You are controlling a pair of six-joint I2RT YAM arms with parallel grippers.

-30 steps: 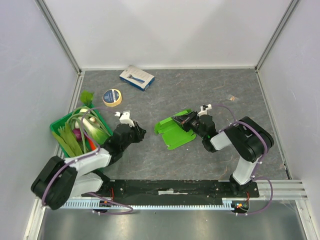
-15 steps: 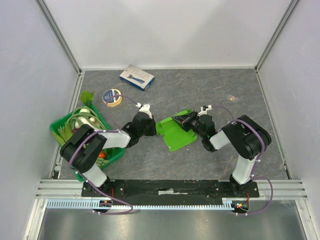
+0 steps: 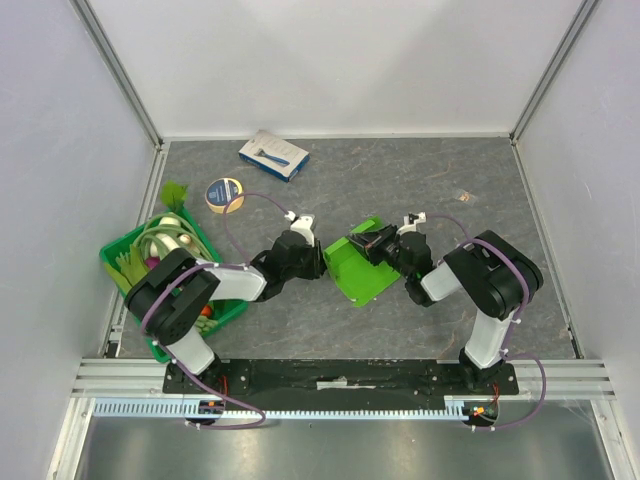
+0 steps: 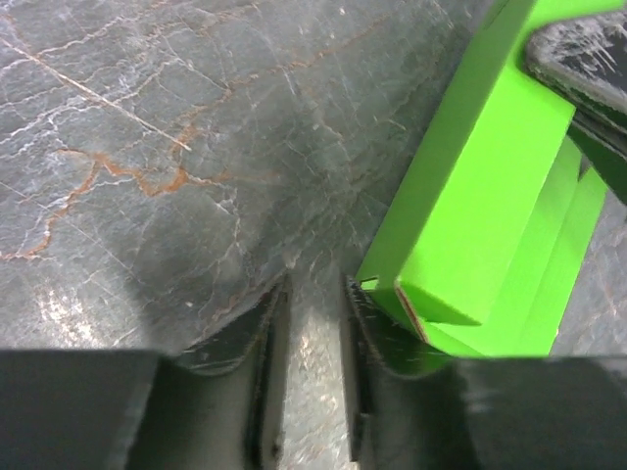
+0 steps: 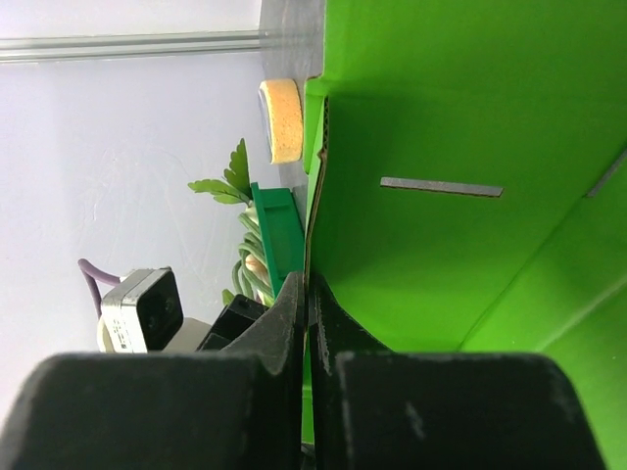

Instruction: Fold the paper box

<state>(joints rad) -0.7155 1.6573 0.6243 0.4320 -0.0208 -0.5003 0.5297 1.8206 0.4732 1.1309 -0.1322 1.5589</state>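
The lime-green paper box [image 3: 364, 274] lies partly folded in the middle of the table, and its far-left flap is raised. My right gripper [image 3: 372, 244] is shut on the edge of that flap. In the right wrist view the card [image 5: 441, 147] is pinched between the tips of my right gripper [image 5: 308, 284]. My left gripper [image 3: 318, 264] is low at the box's left edge. In the left wrist view my left gripper [image 4: 313, 294] has its jaws almost together with only bare table in the slit. The box's corner [image 4: 470, 206] sits just right of the right finger.
A dark green crate [image 3: 112, 258] of vegetables stands at the left edge. A tape roll [image 3: 224, 194] and a blue-and-white carton [image 3: 273, 155] lie at the back left. The crate [image 5: 279, 235] and the roll [image 5: 281, 119] also show in the right wrist view.
My left arm has swung right from beside the crate to the box's left edge. The box has shifted slightly right, still held by my right gripper.
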